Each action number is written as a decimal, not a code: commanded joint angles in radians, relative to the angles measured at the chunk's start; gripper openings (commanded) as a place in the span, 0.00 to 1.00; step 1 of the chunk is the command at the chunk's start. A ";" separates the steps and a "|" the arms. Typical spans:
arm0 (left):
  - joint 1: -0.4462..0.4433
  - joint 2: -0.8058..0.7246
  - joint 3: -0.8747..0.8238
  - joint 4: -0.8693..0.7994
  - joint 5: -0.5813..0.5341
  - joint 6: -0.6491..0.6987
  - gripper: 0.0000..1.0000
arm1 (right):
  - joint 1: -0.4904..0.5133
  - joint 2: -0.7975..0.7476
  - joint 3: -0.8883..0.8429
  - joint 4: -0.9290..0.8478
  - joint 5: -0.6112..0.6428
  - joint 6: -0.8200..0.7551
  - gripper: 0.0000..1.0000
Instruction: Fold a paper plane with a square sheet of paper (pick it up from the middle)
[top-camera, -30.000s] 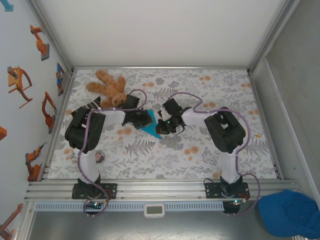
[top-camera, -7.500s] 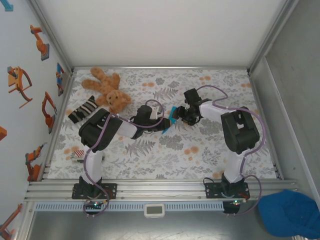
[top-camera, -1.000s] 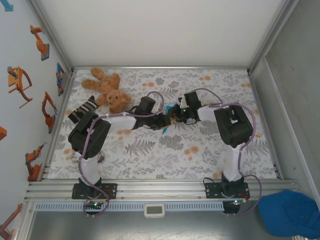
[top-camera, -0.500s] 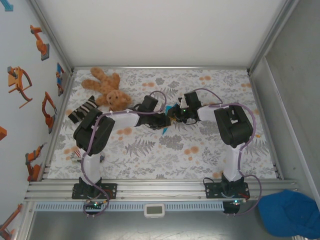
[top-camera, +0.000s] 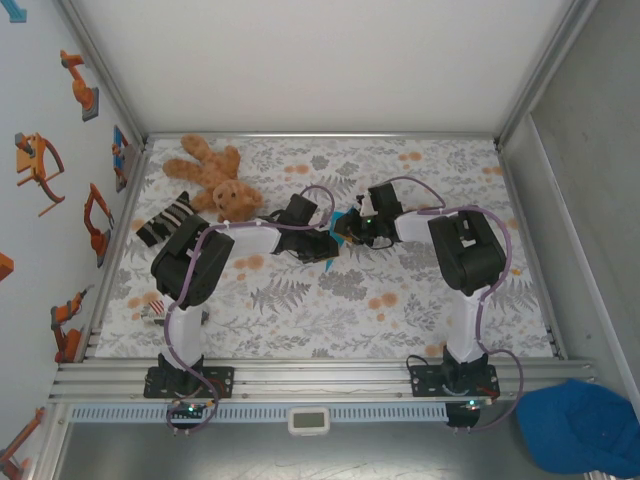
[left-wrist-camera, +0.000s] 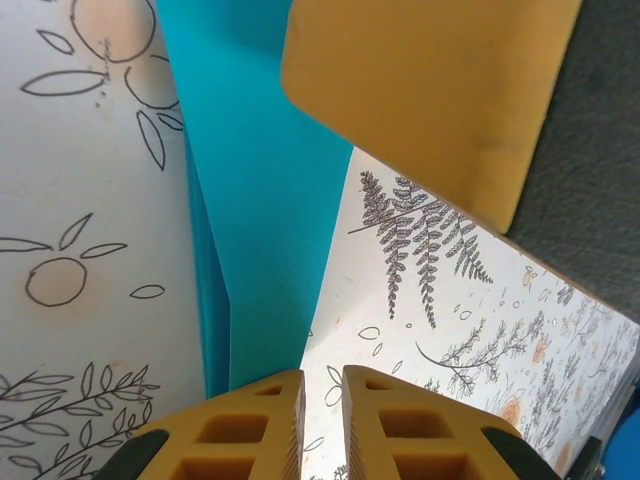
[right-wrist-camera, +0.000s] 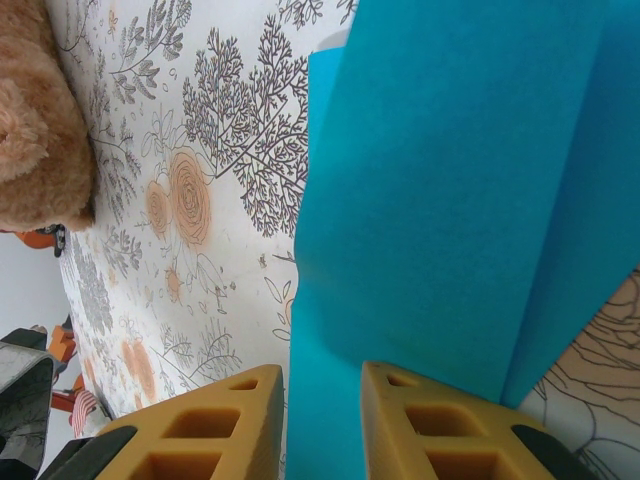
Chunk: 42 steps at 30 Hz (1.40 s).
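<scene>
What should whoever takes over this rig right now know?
Left gripper: jaws nearly together at the narrow end of the folded paper; grip unclear.
Right gripper: jaws slightly apart, folded paper between them; grip unclear.
Folded paper: mid-table between both grippers, to the right of the teddy bear.
Done: sheet creased into narrow layers.
To do: remaining folds; no finished plane visible.

Left arm (top-camera: 245, 238) and right arm (top-camera: 430, 222) both extend inward, wrists nearly meeting. Left gripper (top-camera: 326, 247): fingers (left-wrist-camera: 250, 420) almost together, with a slim gap. Right gripper (top-camera: 347, 230) faces it, its fingers (right-wrist-camera: 430, 420) slightly wider apart.
</scene>
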 joint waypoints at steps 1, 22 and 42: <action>-0.001 0.010 0.013 -0.049 -0.020 0.027 0.17 | -0.006 0.065 -0.019 -0.106 0.125 -0.025 0.27; 0.017 0.030 -0.040 -0.030 -0.025 0.026 0.12 | -0.006 0.063 -0.018 -0.109 0.124 -0.025 0.27; 0.054 -0.003 -0.124 0.051 0.061 0.016 0.09 | -0.005 0.070 -0.014 -0.126 0.136 -0.031 0.27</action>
